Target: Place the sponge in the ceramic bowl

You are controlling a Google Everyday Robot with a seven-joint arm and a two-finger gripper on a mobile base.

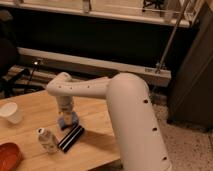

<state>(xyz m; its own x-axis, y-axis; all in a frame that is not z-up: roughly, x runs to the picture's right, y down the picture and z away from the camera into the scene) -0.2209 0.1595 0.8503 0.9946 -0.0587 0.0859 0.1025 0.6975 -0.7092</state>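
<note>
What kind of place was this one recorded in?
Probably an office or lab building, not a home: a speckled hard floor, a long dark partition above a white ledge, and a plain wooden table. The gripper is low over that table, at the sponge.

Just the one camera on this rig. It sits high and close behind the arm (pixel 130 115), looking down and forward over it. That means the fat white upper link fills the middle-right of the shot, much nearer the lens than anything else. The gripper (pixel 67 120) shows left of centre, down at the wooden table (pixel 35 107), at middle distance. The black block (pixel 71 137) lies just on the camera's side of the gripper. The ceramic bowl (pixel 7 156) is well off toward the picture's left and nearer the lens, clipped by the frame corner. Beyond the gripper the view runs to a white rail (pixel 100 65) and a dark wall.
</note>
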